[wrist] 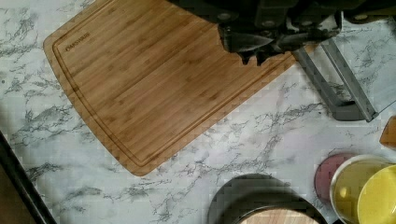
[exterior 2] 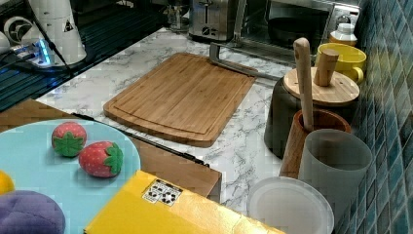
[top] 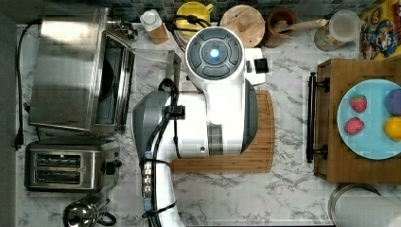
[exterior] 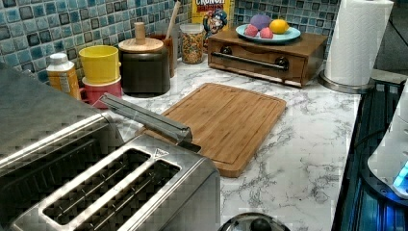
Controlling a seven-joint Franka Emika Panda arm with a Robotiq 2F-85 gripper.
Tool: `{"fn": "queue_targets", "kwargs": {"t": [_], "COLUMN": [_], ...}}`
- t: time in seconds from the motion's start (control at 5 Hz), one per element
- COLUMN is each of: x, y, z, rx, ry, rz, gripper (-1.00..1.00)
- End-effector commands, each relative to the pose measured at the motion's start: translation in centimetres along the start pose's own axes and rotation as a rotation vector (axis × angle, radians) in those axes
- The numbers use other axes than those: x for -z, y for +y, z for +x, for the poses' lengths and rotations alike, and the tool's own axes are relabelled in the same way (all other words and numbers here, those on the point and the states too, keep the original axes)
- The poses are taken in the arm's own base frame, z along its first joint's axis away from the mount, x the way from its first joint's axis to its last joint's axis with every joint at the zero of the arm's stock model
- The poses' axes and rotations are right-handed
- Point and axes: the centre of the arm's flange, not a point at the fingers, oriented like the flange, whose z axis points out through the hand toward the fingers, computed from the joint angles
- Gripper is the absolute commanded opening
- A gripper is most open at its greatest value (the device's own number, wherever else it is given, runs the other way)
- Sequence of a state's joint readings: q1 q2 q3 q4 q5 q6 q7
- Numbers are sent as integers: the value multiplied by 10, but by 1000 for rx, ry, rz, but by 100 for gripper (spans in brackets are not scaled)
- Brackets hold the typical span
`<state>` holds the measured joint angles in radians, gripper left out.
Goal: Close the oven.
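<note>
The oven (top: 66,71) stands at the top view's left, a steel box with a shiny flat top and a dark inside. Its glass door (top: 147,59) hangs open, dropped flat toward the counter's middle, with the bar handle (top: 174,66) at the outer edge. The oven (exterior: 38,110) and handle (exterior: 144,115) appear in the left view, and the oven (exterior 2: 292,24) and handle (exterior 2: 234,63) in the right view. In the wrist view my gripper (wrist: 252,58) hovers over the cutting board (wrist: 140,84), its dark fingertips close together, holding nothing, a short way from the handle (wrist: 336,79).
A two-slot toaster (top: 71,165) and a kettle (top: 85,215) stand beside the oven. Jars, a yellow cup (top: 194,12) and a lidded pot (top: 242,23) line the back wall. A wooden drawer box (top: 331,118) carrying a plate of fruit sits at the top view's right, near a paper towel roll (top: 364,208).
</note>
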<state>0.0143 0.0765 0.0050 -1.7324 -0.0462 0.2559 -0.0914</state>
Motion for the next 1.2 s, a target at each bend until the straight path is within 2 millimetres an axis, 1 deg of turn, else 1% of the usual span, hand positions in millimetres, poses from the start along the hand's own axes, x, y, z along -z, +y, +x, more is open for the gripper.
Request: {"fn": "queue_targets", "kwargs": {"t": [0.2, 0.4, 0.6, 0.8, 1.0, 1.2], "x": [-17, -44, -81, -106, -132, -150], "y": [11, 30, 45, 54, 56, 51], "z": [-1, -8, -11, -20, -25, -36], "rx": [142, 233, 296, 357, 406, 421], "ry": [-60, -95, -148, -131, -129, -59], "rz": [96, 190, 300, 441, 605, 723], "gripper": [-100, -100, -100, -100, -100, -100]}}
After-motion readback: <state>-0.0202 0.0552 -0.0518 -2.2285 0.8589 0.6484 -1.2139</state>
